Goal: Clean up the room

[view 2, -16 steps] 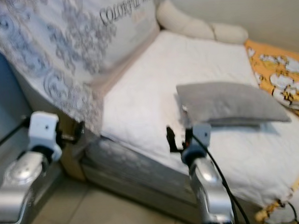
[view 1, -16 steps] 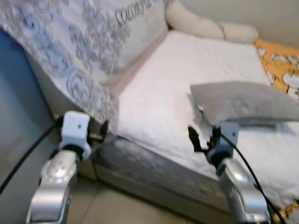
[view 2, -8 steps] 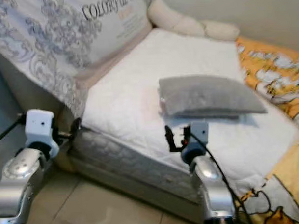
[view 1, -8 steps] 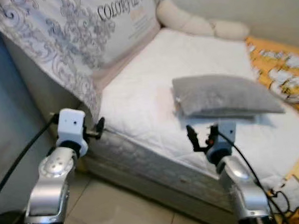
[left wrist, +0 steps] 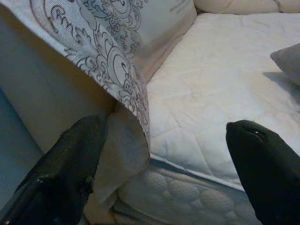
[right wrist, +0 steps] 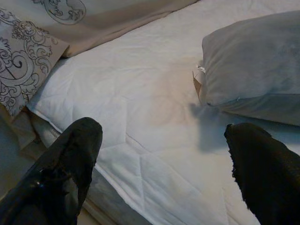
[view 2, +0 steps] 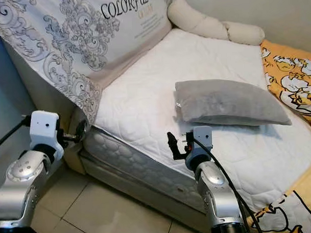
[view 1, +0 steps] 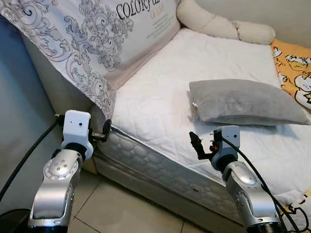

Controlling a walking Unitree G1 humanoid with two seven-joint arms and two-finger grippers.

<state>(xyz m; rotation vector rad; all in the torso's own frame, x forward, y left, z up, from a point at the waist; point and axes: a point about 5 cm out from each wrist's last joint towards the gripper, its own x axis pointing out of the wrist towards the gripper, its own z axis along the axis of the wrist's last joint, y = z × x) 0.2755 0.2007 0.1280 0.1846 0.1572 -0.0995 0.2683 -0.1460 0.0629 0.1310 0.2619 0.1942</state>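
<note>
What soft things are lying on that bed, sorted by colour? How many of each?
Grey pillow: 1
Cream bolster cushions at the head end: 2, one larger and one smaller
Grey-and-white patterned cover draped along the side: 1
Orange cartoon-print blanket: 1
Total: 5

Soft even daylight, sharp focus, faint shadows.

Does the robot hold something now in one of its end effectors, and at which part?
Nothing is held. The left end effector and the right end effector are both open, short of the grey pillow.
</note>
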